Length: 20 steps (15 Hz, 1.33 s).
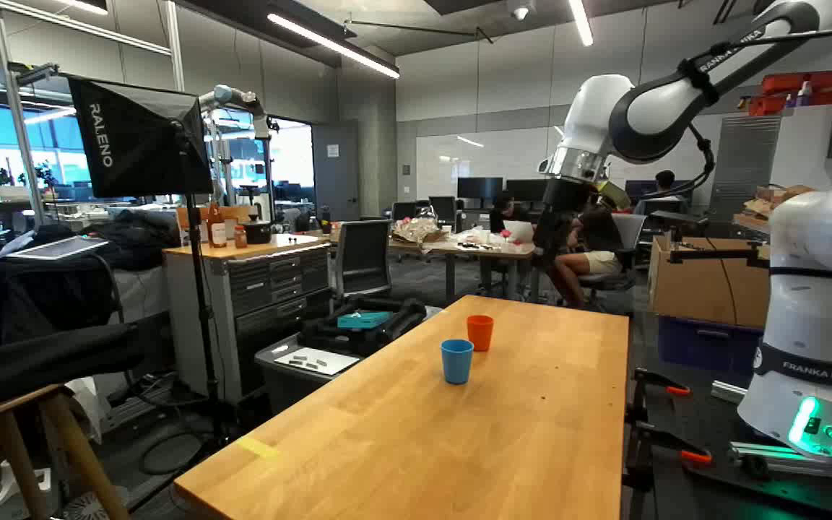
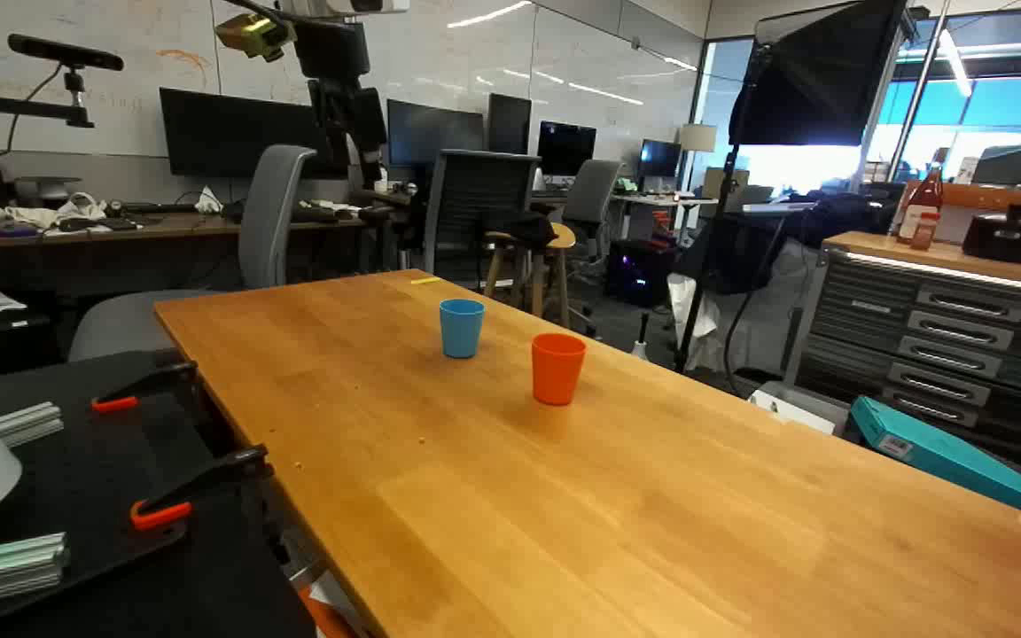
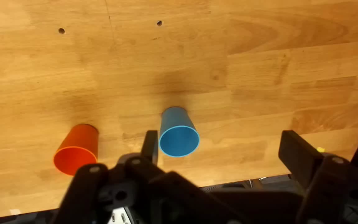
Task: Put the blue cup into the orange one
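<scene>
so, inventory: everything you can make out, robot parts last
Long wooden table: 1, light brown, foreground
Small tapered blue plastic cup: 1, blue, upright on table
Small tapered orange-red plastic cup: 1, orange-red, upright on table, apart from blue cup
Tape strip: at least 1, yellow, on table
Fabric softbox: 1, black, beyond table
Metal drawer cabinet: 1, grey-black, beyond table
Bottle: 1, reddish, on cabinet
Lidded pot: 1, black, on cabinet
Rectangular box: 1, teal, beside table
Clamps: 2 visible, black/orange, by table edge
Monitors: several, black, background
Office chairs: several, grey, background
People: at least 2, partly hidden, background
Smaller clutter: uncountable, mixed colours, background
Robot arm: 1, white/black, beside table
Jaws: 1 pair, black, open, above table
</scene>
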Motion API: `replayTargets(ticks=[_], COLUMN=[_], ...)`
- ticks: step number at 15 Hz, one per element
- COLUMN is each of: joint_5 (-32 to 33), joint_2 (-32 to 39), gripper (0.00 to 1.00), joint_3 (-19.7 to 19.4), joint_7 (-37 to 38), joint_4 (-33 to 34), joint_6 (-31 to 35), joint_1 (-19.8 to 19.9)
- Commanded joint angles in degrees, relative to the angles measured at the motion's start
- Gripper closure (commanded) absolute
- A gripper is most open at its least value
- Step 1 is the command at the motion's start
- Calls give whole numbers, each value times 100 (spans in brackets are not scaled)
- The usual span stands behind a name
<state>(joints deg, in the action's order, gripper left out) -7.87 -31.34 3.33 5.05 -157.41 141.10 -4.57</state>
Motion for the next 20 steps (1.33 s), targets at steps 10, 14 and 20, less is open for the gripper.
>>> replayTargets(ticks=[10, 14, 20], joint_5=[221, 919, 3395], joint_2=[1012, 2222, 3938], gripper=[0, 0, 0], joint_3=[488, 1035, 736], joint_7=[476, 1275, 3287], joint_4=[449, 1000, 2389], joint_6=[280, 1012, 1032], joint_1=[4, 236, 279])
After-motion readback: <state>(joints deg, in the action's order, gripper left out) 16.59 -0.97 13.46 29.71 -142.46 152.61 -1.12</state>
